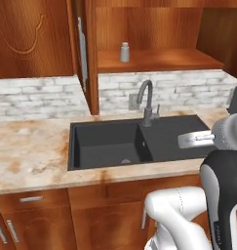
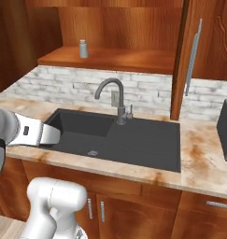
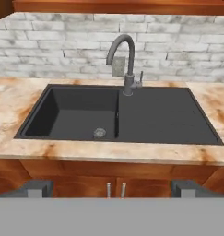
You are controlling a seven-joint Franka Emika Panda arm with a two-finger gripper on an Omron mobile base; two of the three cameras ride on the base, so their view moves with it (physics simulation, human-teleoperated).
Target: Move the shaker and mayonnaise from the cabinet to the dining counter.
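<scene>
Above the black sink, the shaker stands in the open cabinet; hand apparently wide open, empty.

We hold our arm low in front of us, its white links folded close above the base, with the dark elbow joint raised at the near edge of the left base view. Our wrist reaches forward and level. In the hand view our gripper looks straight ahead, its two dark fingertips set wide apart, the jaws fully spread with nothing between them.
</scene>
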